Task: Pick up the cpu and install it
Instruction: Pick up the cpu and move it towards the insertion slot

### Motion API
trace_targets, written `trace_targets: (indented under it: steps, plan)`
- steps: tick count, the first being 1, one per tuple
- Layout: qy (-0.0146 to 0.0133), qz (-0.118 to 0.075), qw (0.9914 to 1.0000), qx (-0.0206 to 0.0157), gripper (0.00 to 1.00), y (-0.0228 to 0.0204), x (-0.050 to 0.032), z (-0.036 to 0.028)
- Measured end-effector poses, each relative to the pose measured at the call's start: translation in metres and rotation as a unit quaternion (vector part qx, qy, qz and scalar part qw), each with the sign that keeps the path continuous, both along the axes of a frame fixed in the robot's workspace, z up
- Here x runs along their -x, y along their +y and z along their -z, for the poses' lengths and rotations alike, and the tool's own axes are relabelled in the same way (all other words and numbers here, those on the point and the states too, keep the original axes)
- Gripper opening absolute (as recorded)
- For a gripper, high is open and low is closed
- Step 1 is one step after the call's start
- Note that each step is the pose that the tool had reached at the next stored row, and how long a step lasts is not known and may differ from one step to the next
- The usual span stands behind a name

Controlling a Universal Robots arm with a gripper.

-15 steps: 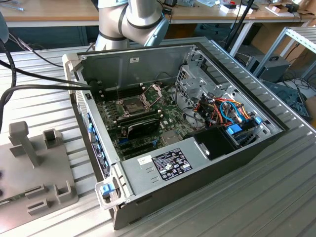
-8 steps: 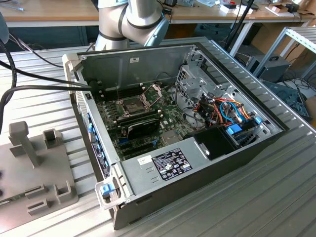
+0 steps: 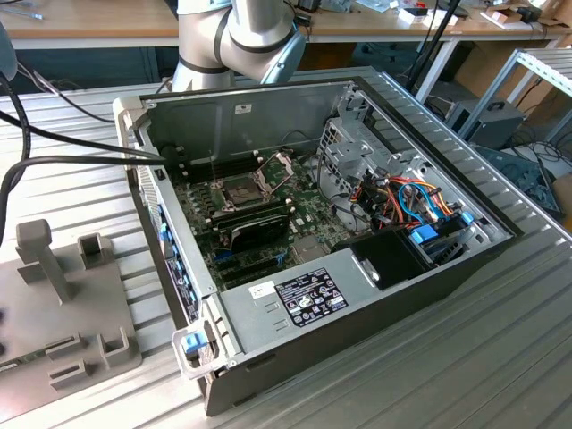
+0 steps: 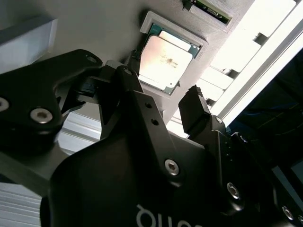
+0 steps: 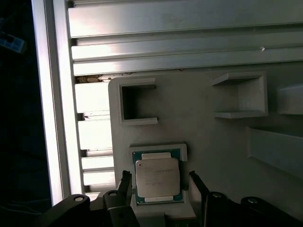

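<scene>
Shiny grey arm [image 3: 257, 31] with pale blue caps [image 3: 288, 55], black end effector [image 4: 163, 78] with round silver screws [image 4: 171, 165].

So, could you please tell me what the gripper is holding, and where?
Nothing yet: the open gripper straddles the chip in its grey tray.

pincer [image 5: 160, 179] spread astride cpu [image 5: 157, 174], raised holder rim [image 5: 158, 147] close around

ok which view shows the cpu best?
First wrist view: the cpu lies square-on in a pocket of the grey tray, the open gripper straddling it. Second wrist view shows it slanted, with glare on its top.
</scene>
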State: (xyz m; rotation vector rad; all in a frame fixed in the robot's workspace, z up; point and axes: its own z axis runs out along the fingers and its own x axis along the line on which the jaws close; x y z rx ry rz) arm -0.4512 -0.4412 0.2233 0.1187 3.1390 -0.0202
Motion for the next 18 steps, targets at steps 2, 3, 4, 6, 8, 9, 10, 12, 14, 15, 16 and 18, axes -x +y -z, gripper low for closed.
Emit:
trace_targets:
  steps: [2,3,4,6,8,9,10,12,14,15,16,18]
  plan:
    - [0.0000,0.000,1.00000,0.0000,0.60,0.0000,0.0000,0.0001]
    - [0.0000,0.000,1.00000,0.0000,0.60,0.0000,0.0000,0.0001]
    - [0.0000,0.000,1.00000,0.0000,0.60,0.0000,0.0000,0.0002]
    - [-0.0001,0.000,1.00000,-0.0001,0.60,0.0000,0.0000,0.0007]
    - [0.0000,0.000,1.00000,0.0000,0.60,0.0000,0.0000,0.0008]
    - [-0.0001,0.000,1.00000,-0.0001,0.60,0.0000,0.0000,0.0009]
    - [0.0000,0.000,1.00000,0.0000,0.60,0.0000,0.0000,0.0009]
    - [-0.0001,0.000,1.00000,-0.0001,0.60,0.0000,0.0000,0.0014]
    - [-0.0001,0.000,1.00000,-0.0001,0.60,0.0000,0.0000,0.0022]
    - [0.0000,0.000,1.00000,0.0000,0.60,0.0000,0.0000,0.0028]
    - [-0.0001,0.000,1.00000,0.0000,0.60,0.0000,0.0000,0.0031]
    - [0.0000,0.000,1.00000,0.0000,0.60,0.0000,0.0000,0.0035]
